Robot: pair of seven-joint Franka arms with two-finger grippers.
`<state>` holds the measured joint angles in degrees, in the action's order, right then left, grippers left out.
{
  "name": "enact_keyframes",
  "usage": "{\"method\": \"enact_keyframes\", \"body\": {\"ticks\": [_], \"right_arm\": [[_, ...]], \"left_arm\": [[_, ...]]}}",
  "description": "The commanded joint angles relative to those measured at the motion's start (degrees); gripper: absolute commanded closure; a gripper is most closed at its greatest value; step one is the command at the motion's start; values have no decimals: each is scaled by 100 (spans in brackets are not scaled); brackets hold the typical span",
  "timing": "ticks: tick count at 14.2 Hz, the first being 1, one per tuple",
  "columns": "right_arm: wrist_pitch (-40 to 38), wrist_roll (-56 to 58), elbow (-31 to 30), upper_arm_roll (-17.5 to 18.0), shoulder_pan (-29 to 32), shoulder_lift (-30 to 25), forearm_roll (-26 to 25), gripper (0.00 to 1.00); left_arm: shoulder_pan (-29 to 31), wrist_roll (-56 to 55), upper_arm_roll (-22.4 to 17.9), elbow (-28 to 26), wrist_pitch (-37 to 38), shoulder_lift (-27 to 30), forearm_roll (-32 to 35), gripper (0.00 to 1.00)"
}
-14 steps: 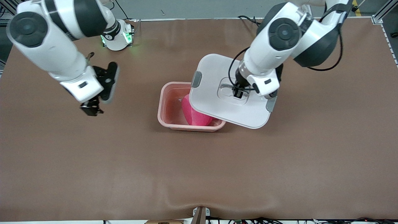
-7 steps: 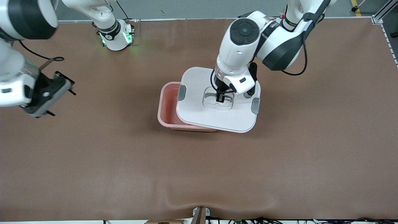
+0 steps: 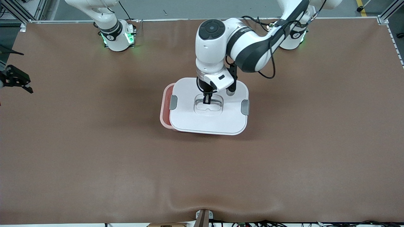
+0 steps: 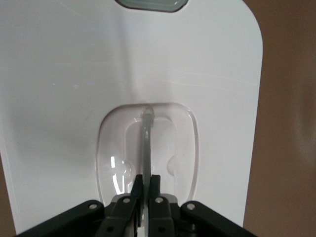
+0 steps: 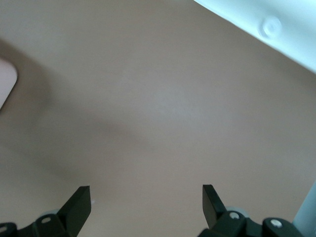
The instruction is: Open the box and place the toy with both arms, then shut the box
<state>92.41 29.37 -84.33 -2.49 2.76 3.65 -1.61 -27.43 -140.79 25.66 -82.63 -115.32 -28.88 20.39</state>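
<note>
While left gripper [image 3: 207,100] pinches its handle [image 4: 147,143], lid [image 3: 189,119] overhangs box [image 3: 164,107].

Both arms are glossy white shells broken by black joint sections, the left arm [image 3: 240,47] showing a round black cap on its big elbow joint, a thin black cable looping along its forearm, and a small dark slot marking on the white wrist block. The right arm [image 3: 107,22] rises from a rounded white base lit with green lights and ringed by a black band. The left tool [image 4: 146,193] has slim black fingers on a black bracket studded with silver screws, and the right tool [image 5: 145,201] has two short black wedge-shaped fingers [image 5: 79,203] on a similar screwed black mount.
</note>
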Motion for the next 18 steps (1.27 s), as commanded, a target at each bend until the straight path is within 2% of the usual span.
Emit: {"method": "enact_keyframes", "body": {"ticks": [1,3,6,8,12,15,18], "right_arm": [[-406,-1742,-127,109,128,-163,300,0],[-531,-2748,-154,109,119,-189,319,0],[-601,-2857,-232,91,329,-259,642,0],[-689,-2884,-268,-145,295,-295,758,0],[-742,-2831,-242,-155,269,-286,644,0],[-646,-2849,-250,-146,50,-321,127,0],[-523,-2858,-408,-146,-65,-505,126,0]], "left_arm": [[-157,-474,-8,45,-236,-162,526,100],[-210,-580,-8,71,-394,-267,615,100],[-341,-598,-8,80,-421,-408,615,100],[-447,-616,-34,106,-421,-504,580,100],[-535,-678,-43,106,-421,-575,589,100],[-544,-747,-43,115,-430,-593,588,100],[-535,-835,-61,124,-570,-593,580,100]]}}
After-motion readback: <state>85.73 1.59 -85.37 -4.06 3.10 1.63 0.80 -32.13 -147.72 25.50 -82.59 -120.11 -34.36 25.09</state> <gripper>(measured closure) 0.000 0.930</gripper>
